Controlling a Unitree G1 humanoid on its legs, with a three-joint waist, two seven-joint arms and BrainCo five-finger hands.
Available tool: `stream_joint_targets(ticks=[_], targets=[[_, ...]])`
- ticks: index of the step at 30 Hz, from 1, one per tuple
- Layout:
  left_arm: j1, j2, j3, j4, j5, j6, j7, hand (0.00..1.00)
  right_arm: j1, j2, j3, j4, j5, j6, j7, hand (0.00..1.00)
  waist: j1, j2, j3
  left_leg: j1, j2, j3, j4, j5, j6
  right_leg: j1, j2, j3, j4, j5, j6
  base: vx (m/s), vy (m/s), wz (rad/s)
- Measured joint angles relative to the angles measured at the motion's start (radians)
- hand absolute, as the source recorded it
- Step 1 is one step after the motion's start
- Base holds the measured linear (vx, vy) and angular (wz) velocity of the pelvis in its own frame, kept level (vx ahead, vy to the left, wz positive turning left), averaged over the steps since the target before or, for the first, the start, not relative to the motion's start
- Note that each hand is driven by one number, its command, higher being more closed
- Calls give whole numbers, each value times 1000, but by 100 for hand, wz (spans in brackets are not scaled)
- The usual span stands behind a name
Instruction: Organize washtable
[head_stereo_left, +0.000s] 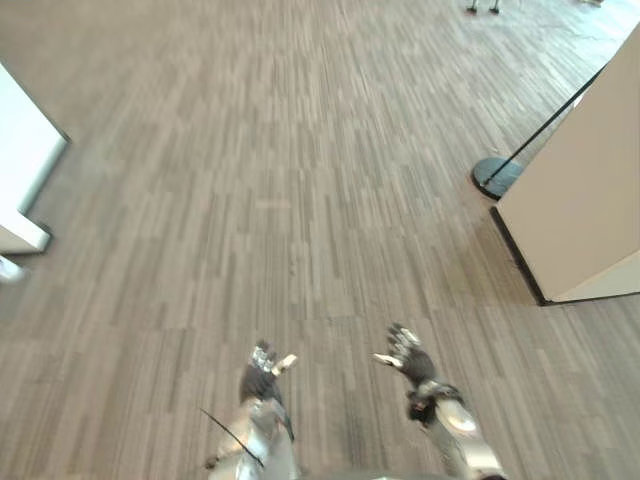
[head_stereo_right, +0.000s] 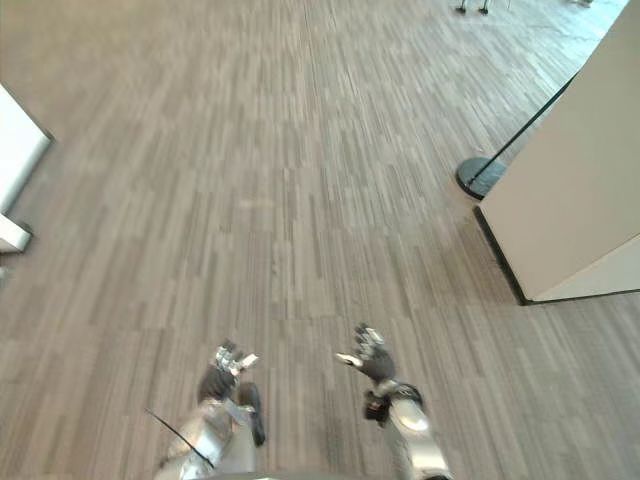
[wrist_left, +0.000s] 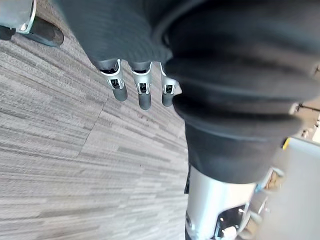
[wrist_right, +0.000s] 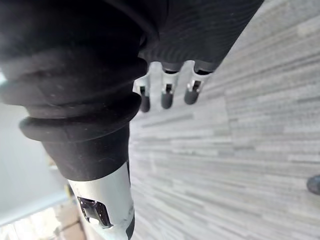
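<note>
My left hand (head_stereo_left: 262, 374) hangs low in front of me over grey striped carpet, fingers relaxed and holding nothing. My right hand (head_stereo_left: 410, 360) hangs beside it, a short gap apart, also open and empty with its thumb pointing inward. In the left wrist view the fingers (wrist_left: 144, 92) hang loose above bare floor. The right wrist view gives the same picture, with its fingers (wrist_right: 167, 95) relaxed over the carpet.
A beige partition wall (head_stereo_left: 585, 190) with a dark skirting stands at the right. A round black base (head_stereo_left: 492, 176) with a slanted black rod sits by its far corner. A white piece of furniture (head_stereo_left: 20, 160) juts in at the left edge. Carpet floor (head_stereo_left: 300, 180) stretches ahead.
</note>
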Motion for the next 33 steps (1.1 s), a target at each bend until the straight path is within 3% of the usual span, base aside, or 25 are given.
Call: stream_joint_targets(ticks=[2,3,4,5,6,7,8,10,12,13,14,15,16,18,19,20,22,24,25,27,28,30,31,32,33], targets=[[8,-8,-2,-4,-1,0,-2,0,1,0,2,2,-1,1,1,0,-6,-8,-3,59,-27,31,10,-73,5,-115,-87,33,293,29,-44,350,303,-16],[11,-7,-1,-4,-6,0,-2,0,3,1,1,3,-1,2,1,0,-6,-22,-8,90,-46,59,7,-100,14,-181,-142,41,432,88,-104,421,326,-8],[12,2,-1,-5,-16,1,-1,0,3,9,1,6,0,2,1,0,-8,-32,-12,140,-80,84,-11,-131,26,-248,-214,41,564,227,-132,364,225,-14],[18,8,-3,-15,-16,3,-1,0,-3,17,-6,16,0,3,1,0,-7,-27,-7,190,-94,96,-38,-150,36,-291,-248,46,667,254,-140,380,137,-26],[27,29,3,-29,-16,1,3,0,-15,42,-4,32,-1,4,3,0,-8,-26,-4,267,-109,107,-89,-169,33,-368,-244,41,842,147,-143,407,59,-27],[26,38,2,-31,-16,1,4,0,-16,46,1,32,-1,4,4,0,-7,-22,0,314,-117,116,-126,-169,31,-397,-235,26,903,88,-158,519,41,-24],[25,41,-10,-45,-16,0,6,0,-15,41,6,25,-1,4,10,0,-13,-6,6,423,-145,128,-229,-163,23,-459,-207,-45,954,-24,-182,454,43,-8],[10,40,-51,-59,-13,-6,-2,0,-15,15,6,16,-2,4,8,0,-40,13,6,501,-160,127,-303,-163,18,-549,-194,-152,836,-101,-202,462,30,35],[-25,36,-92,-58,-1,-7,-10,0,-16,-26,4,-6,-6,4,7,0,-57,26,13,545,-164,105,-339,-174,-25,-610,-185,-242,504,-74,-206,490,-54,61],[-41,35,-98,-57,10,-7,-21,0,-15,-39,3,-10,-15,4,6,0,-58,23,12,577,-165,101,-361,-190,-66,-605,-151,-291,188,26,-197,433,-102,47],[-45,36,-98,-56,15,-7,-23,0,-10,-41,3,-11,-20,4,4,0,-62,13,9,606,-169,94,-377,-198,-82,-591,-135,-313,39,79,-201,584,-143,52],[-69,26,-96,-15,22,-6,-22,0,6,-50,2,-6,-24,5,3,0,-66,18,-3,663,-170,72,-409,-201,-117,-559,-116,-317,-17,286,-262,734,-116,27],[-97,-11,-101,21,25,-5,-21,0,-8,-80,-18,0,-29,9,0,0,-63,78,-6,675,-149,68,-437,-184,-117,-570,-113,-339,51,266,-263,714,-90,19],[-120,-41,-121,35,30,-5,-22,0,-21,-88,-65,-1,-38,11,-4,0,-80,108,-4,674,-133,66,-402,-103,-98,-574,-129,-331,164,168,-255,549,-64,16],[-121,-46,-139,36,31,-6,-24,0,-11,-88,-71,-1,-39,13,-3,0,-77,100,-3,654,-108,36,-264,-63,-115,-550,-141,-315,230,99,-237,570,-136,12],[-123,-49,-146,40,31,-6,-23,0,-5,-95,-76,-1,-40,14,-3,0,-80,102,-2,623,-77,12,-144,-33,-162,-518,-138,-320,246,69,-226,474,-128,-11],[-114,-55,-168,77,30,-4,-23,0,8,-94,-74,-2,-28,14,-5,0,-76,115,-5,445,65,-17,344,204,-214,-398,-99,-330,222,5,-197,644,-51,-25],[-106,-53,-170,78,21,1,-22,0,2,-102,-84,-8,1,12,-25,0,-63,148,-3,289,166,24,685,161,-200,-317,-29,-302,140,-1,-188,563,88,-60],[-95,-43,-164,78,21,1,-22,0,1,-101,-81,-12,2,12,-38,0,-61,148,-1,210,177,57,758,100,-141,-269,-9,-272,89,0,-189,455,143,-65],[-87,-24,-156,76,21,2,-23,0,-8,-94,-76,-18,2,12,-42,0,-51,136,7,93,174,117,727,8,-53,-213,-3,-222,33,-6,-180,373,192,-50],[-86,-18,-156,75,21,2,-23,0,-12,-93,-71,-23,2,12,-42,0,-44,132,10,57,173,132,681,-21,-38,-198,-4,-208,19,-15,-166,475,356,-79],[-70,-1,-146,66,22,3,-24,0,-31,-87,-28,-52,2,8,-41,0,-29,130,12,-1,137,142,248,-52,-22,-152,-17,-169,-24,-39,-103,430,429,-93],[-54,-11,-127,57,22,3,-24,0,-40,-94,-7,-72,1,4,-40,0,-27,158,4,21,101,109,-11,11,4,-134,-10,-144,-38,-42,-40,418,424,-71],[-58,12,-104,70,21,11,-19,0,-44,-59,16,-63,0,3,-40,0,-35,98,4,64,61,175,-31,-2,27,-127,-39,-97,-33,-46,24,430,365,-43],[-65,14,-82,66,20,10,-18,0,-48,-55,34,-69,-1,2,-37,0,-36,78,5,71,42,179,-46,12,22,-137,-40,-98,-19,-50,14,498,227,-28]])
